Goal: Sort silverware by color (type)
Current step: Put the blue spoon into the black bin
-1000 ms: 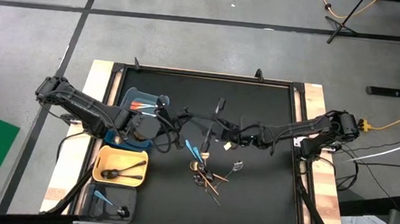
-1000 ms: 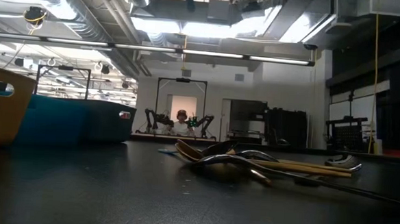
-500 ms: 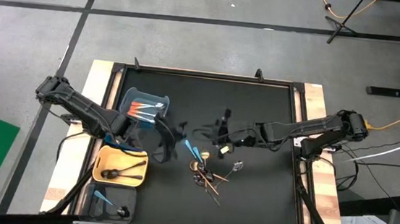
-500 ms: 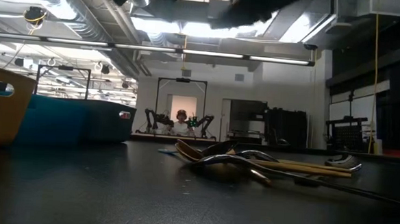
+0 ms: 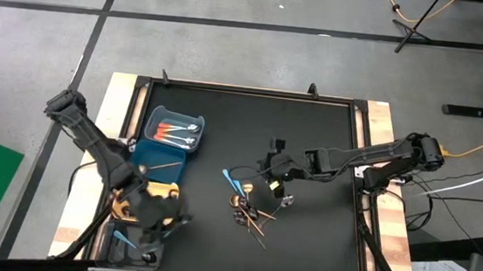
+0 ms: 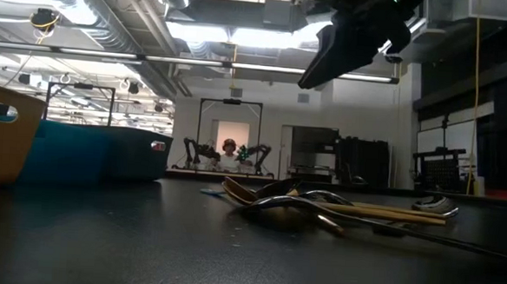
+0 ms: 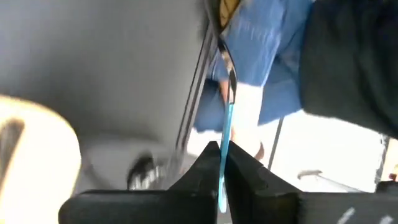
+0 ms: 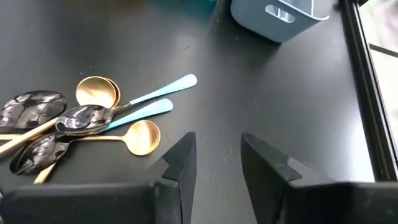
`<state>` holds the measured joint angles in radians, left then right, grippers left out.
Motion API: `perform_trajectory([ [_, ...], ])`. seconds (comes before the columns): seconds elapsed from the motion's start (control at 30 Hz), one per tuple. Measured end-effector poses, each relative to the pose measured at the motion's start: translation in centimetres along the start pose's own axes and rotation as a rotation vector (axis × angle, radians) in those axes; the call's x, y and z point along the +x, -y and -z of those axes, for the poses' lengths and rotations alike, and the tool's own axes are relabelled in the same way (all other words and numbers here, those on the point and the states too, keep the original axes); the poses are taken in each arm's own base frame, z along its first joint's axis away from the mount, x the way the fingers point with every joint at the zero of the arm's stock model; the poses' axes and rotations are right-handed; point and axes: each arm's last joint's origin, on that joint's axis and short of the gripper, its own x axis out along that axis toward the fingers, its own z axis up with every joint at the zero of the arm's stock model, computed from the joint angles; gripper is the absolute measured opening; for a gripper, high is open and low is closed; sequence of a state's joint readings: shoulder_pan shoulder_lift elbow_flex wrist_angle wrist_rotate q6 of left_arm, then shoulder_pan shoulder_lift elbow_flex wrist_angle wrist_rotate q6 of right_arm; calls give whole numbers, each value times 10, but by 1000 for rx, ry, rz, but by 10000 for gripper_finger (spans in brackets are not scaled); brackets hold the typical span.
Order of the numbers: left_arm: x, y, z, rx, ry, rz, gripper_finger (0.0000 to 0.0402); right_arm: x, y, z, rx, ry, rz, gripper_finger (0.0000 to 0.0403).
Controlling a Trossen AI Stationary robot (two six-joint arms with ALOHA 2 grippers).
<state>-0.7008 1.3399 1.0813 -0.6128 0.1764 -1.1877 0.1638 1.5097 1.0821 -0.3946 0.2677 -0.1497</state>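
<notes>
Left tool (image 7: 221, 163) pinches a blue-handled spoon (image 7: 227, 118); right tool (image 8: 214, 163) gapes over the pile (image 8: 87, 121).

Black table mat (image 5: 311, 142) spans frame centre in my overhead view, light wooden strips along left and right edges. Four bins stand in column on mat at left: two blue bins (image 5: 174, 130) uppermost, yellow bin (image 5: 124, 194) below them, grey bin (image 5: 120, 246) lowest, near bottom edge. Silverware pile (image 5: 251, 208) lies loose on mat, centre, slightly below middle: light blue handles (image 8: 163, 99), gold spoon (image 8: 140, 137), dark and silver heads overlapping. Pile well apart from bins.
</notes>
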Motion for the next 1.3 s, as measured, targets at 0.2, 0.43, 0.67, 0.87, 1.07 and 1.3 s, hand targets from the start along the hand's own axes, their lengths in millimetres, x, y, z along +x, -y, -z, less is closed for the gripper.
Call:
perform_trajectory([
  [0.2, 4, 1, 50, -81, -145, -127, 5, 0, 0, 0, 1, 1, 1, 115],
  [0.43, 10, -8, 85, -92, -222, -233, 7, 0, 0, 0, 1, 0, 1, 115],
  [0.67, 26, -18, 95, -113, -245, -310, 8, 0, 0, 0, 0, 0, 0, 115],
  [0.87, 44, -26, 97, -117, -250, -382, 8, 0, 0, 0, 0, 0, 0, 115],
  [1.07, 62, -31, 101, -138, -327, -450, 9, 0, 0, 0, 0, 0, 0, 115],
  [1.3, 79, -37, 108, -134, -360, -517, 9, 0, 0, 0, 0, 0, 0, 115],
])
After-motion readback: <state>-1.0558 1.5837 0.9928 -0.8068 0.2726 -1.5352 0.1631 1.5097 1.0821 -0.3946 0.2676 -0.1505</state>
